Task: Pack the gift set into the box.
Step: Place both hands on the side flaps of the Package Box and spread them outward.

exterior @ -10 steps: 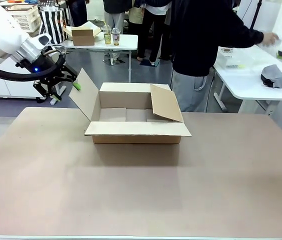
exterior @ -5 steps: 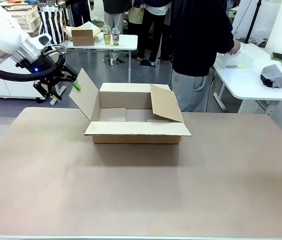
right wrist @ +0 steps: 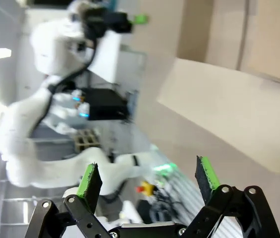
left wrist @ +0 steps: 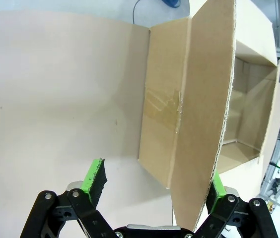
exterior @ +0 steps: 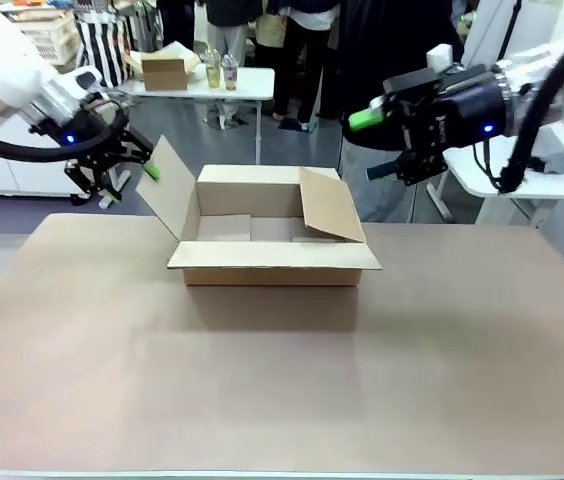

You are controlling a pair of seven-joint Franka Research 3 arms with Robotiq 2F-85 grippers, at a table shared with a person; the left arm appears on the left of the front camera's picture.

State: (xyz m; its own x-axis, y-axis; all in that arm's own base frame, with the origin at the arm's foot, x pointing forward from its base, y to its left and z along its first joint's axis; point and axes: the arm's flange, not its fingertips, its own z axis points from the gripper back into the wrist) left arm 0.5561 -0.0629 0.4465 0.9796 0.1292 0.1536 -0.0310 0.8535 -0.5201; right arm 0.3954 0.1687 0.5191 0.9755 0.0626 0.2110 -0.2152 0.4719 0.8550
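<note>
Nearest, the bench (exterior: 282, 400) is lying bare in front of the box (exterior: 272, 268), which is sitting open at mid-bench, so there is free room for moving there. The left gripper (exterior: 128, 175) is hovering with fingers wide astride the box's raised left flap (exterior: 170, 195). I judge it is needing to close squarely on that edge to hold the flap outward. Above the box's right side, the right gripper (exterior: 370, 146) is hanging with fingers wide and empty, where the right flap (exterior: 330, 208) is leaning inward, narrowing the mouth.

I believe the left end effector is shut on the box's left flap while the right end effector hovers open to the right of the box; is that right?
Not quite: the left end effector is open, pads spread with the left flap between them, as the left wrist view shows. The rest holds.
</note>
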